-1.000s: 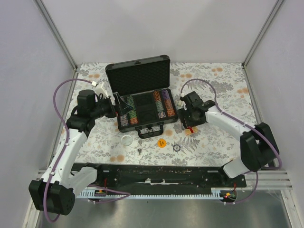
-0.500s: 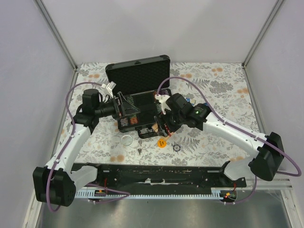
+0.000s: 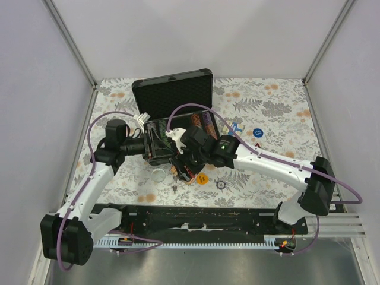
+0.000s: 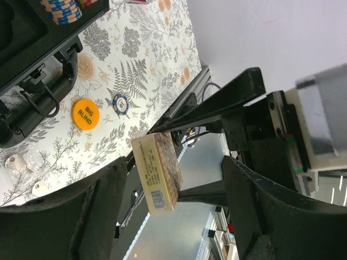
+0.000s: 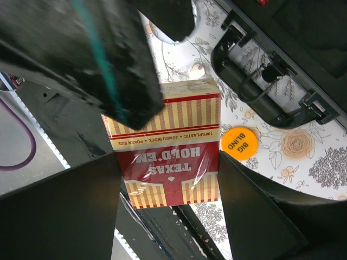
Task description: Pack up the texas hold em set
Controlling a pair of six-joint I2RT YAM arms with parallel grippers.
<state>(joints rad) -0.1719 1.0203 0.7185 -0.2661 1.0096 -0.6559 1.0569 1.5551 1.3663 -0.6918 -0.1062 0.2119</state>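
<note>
The black case (image 3: pixel 172 94) lies open at the back, with striped chips (image 3: pixel 206 122) in its foam tray. My right gripper (image 3: pixel 181 166) hangs over the case's front edge, shut on the red card deck (image 5: pixel 165 154). The deck's sides are pressed between both fingers (image 5: pixel 65 216). My left gripper (image 3: pixel 158 142) faces it from the left. In the left wrist view the same deck (image 4: pixel 157 173) floats between the open left gripper (image 4: pixel 173 211) jaws, with a gap to the right finger. One left finger covers the deck's top corner in the right wrist view.
An orange "BIG BLIND" button (image 3: pixel 202 178) and a small dark button (image 3: pixel 221 184) lie in front of the case handle (image 5: pixel 255 81). A clear round piece (image 3: pixel 158 174) and keys (image 3: pixel 174 187) sit near them. A blue button (image 3: pixel 257 132) and a blue deck (image 3: pixel 236 127) lie right of the case.
My right arm swung left across the case front, carrying the red deck from the right side. The left gripper came in toward it and its jaws narrowed slightly.
</note>
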